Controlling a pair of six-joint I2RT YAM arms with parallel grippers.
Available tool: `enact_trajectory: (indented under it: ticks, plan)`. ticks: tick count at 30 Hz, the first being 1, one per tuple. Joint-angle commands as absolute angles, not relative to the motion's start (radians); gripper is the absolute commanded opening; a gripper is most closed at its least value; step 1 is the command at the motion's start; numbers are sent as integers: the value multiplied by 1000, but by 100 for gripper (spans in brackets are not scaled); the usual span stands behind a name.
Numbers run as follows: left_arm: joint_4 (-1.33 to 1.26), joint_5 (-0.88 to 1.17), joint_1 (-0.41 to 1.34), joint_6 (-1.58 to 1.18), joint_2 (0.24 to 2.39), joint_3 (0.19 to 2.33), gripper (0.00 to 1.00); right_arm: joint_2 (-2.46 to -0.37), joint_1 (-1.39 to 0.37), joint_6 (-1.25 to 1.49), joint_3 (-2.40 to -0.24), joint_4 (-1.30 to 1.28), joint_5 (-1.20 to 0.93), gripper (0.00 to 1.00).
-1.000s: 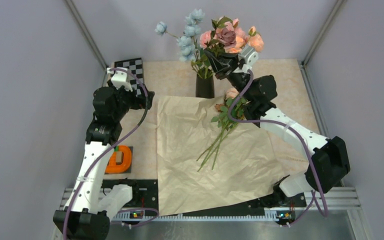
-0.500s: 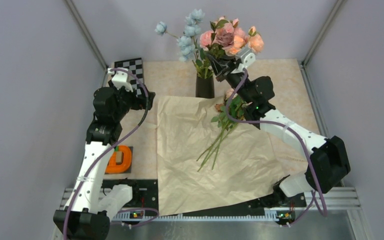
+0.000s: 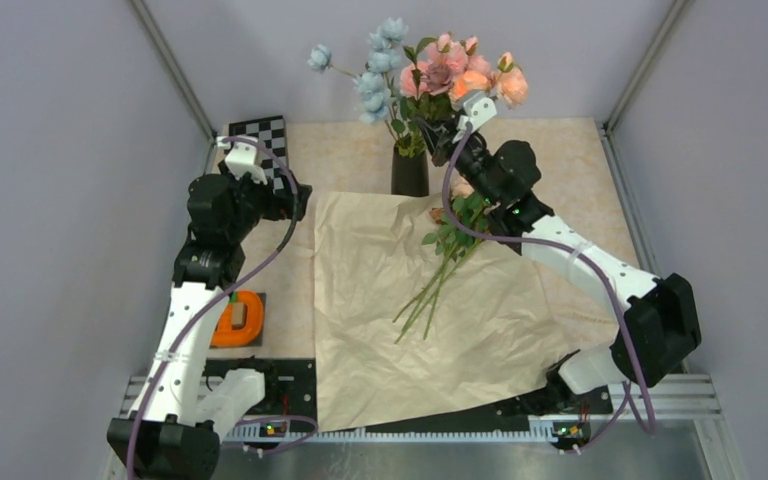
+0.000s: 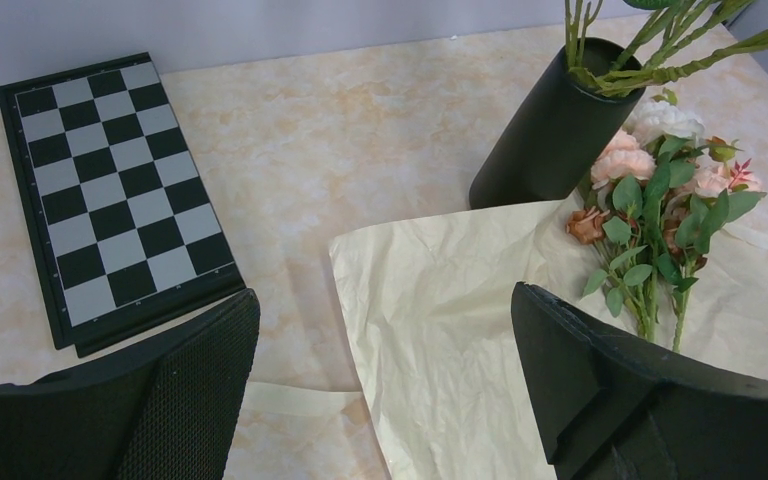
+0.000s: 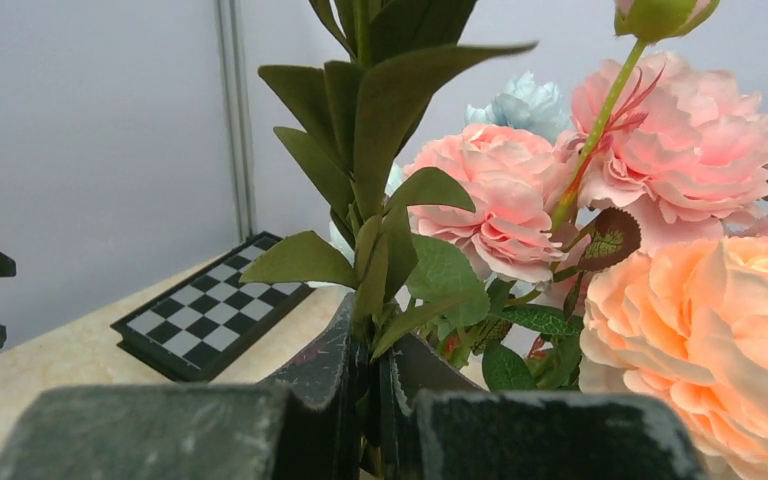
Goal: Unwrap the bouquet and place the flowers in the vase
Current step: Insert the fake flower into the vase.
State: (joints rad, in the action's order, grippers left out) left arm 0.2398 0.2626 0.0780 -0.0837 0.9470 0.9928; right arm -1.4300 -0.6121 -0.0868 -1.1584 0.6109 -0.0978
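- Hanging over the mouth of the black vase (image 3: 410, 176) in the top view, the right gripper (image 3: 432, 138) is clamped on the leafy stem of a mauve rose. The vase stands at the back of the table (image 3: 345, 150). The flowers (image 3: 452, 228) lie loose on the unfolded kraft paper (image 3: 400, 320), with their heads near the vase's foot and their stems pointing toward the arms. The left gripper (image 3: 296, 198) hovers at the paper's left edge, spread wide and empty, beside a chessboard (image 3: 265, 132). An orange D-shaped block (image 3: 238, 318) sits nearer the bases.
- From the left wrist, both fingers stand far apart above the paper's corner with nothing between them. The cream, peach-pink and brownish flower heads rest on the paper just right of the vase.
- From the right wrist, the two fingers meet on a leafy green stem (image 5: 370, 250). Pink and orange roses crowd the right side, with a pale blue sprig (image 5: 520, 100) behind them.
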Motion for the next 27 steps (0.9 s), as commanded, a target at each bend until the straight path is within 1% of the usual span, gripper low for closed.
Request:
enact_trajectory:
  ticks: [1, 12, 27]
  plan:
    - [196, 282, 72, -98, 943, 983, 99, -1423, -606, -102, -1246, 545, -102, 0]
    - [193, 293, 72, -101, 940, 980, 99, -1502, -606, -108, -1313, 488, -138, 0]
    - [193, 299, 72, -105, 934, 978, 99, -1595, -609, -172, -1421, 370, -114, 0]
